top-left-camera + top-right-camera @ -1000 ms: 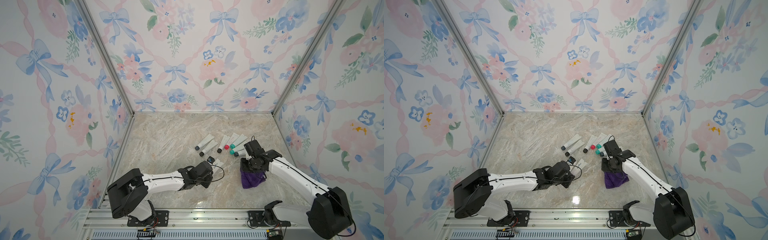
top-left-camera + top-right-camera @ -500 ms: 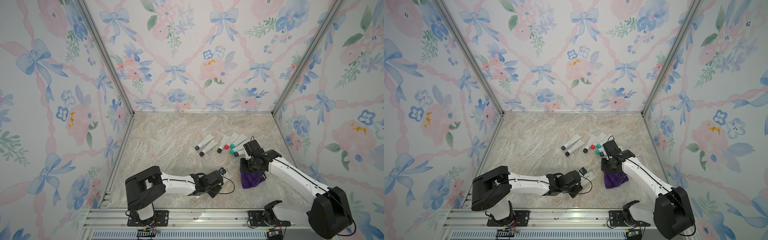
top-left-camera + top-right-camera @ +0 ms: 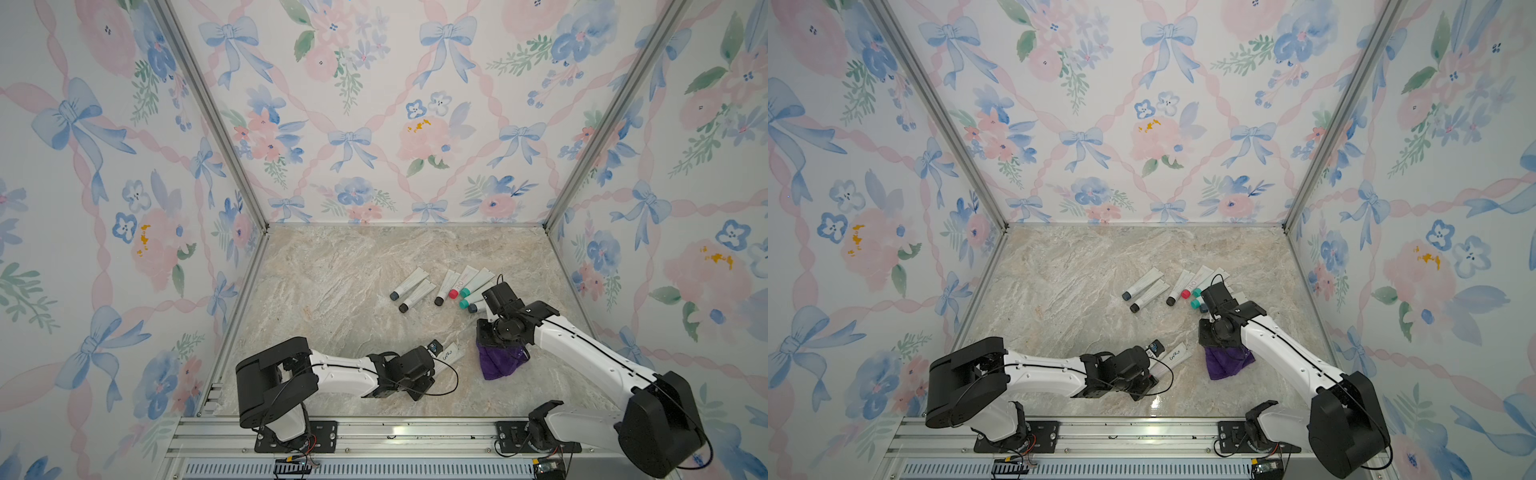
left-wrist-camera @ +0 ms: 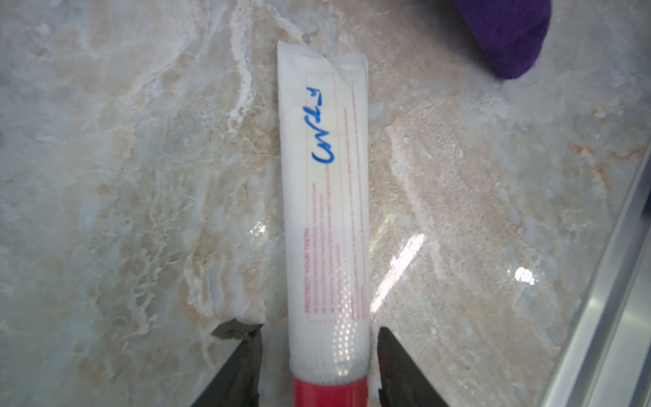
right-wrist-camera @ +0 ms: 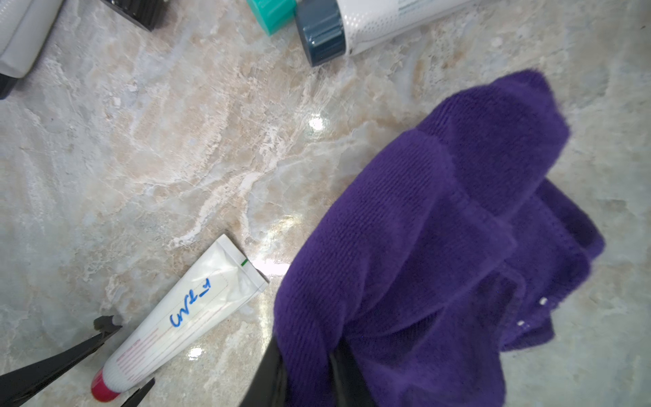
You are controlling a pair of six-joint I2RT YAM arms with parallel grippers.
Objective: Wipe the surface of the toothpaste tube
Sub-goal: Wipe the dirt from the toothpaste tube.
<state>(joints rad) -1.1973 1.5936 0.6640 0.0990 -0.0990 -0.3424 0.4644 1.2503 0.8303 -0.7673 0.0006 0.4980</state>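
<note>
The toothpaste tube (image 4: 326, 211) is white with a red cap and blue handwriting. It lies flat on the marble table near the front, seen in both top views (image 3: 451, 354) (image 3: 1177, 354) and in the right wrist view (image 5: 183, 317). My left gripper (image 4: 318, 331) is open, its fingers on either side of the tube just above the cap with a gap on each side; it also shows as the left gripper (image 5: 123, 363). My right gripper (image 5: 310, 370) is shut on a purple cloth (image 5: 440, 229), which hangs down to the table just right of the tube's crimped end (image 3: 498, 361).
Several other tubes (image 3: 415, 286) with dark, red and teal caps lie in a row behind the right arm; one dark-capped tube (image 5: 387, 17) is close to the cloth. The table's metal front rail (image 4: 616, 282) runs near the tube.
My left arm has swung toward the front edge and its gripper has opened, with the tube now lying on the table between the fingers. The right arm and cloth have stayed put.
</note>
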